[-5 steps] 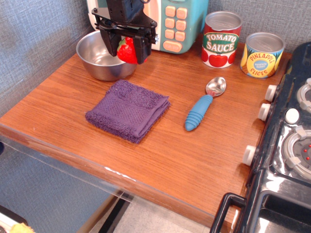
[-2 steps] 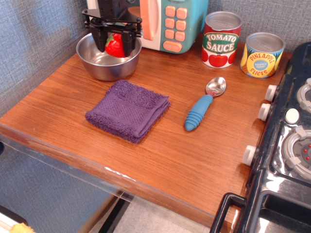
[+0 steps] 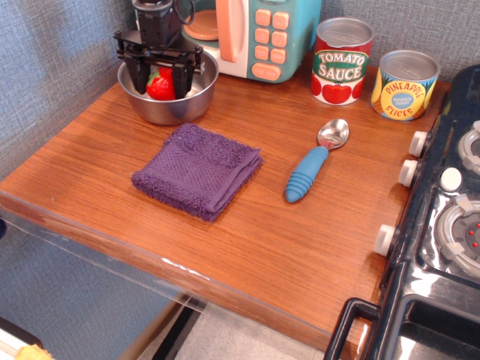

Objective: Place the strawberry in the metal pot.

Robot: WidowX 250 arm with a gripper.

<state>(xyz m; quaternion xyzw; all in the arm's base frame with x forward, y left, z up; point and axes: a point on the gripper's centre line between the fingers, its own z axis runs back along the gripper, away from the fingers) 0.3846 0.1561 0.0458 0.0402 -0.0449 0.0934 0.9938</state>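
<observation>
Glossy red plastic strawberry (image 3: 160,85), likely light, stiff and slippery, sits pinched at its sides by the black gripper (image 3: 158,79) inside the shiny steel pot (image 3: 184,107), at ten o'clock.

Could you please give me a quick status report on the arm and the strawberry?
Tool shut on strawberry, lowered inside metal pot. Strawberry not yet released. Nothing in the way; purple cloth lies apart from the pot.
</observation>
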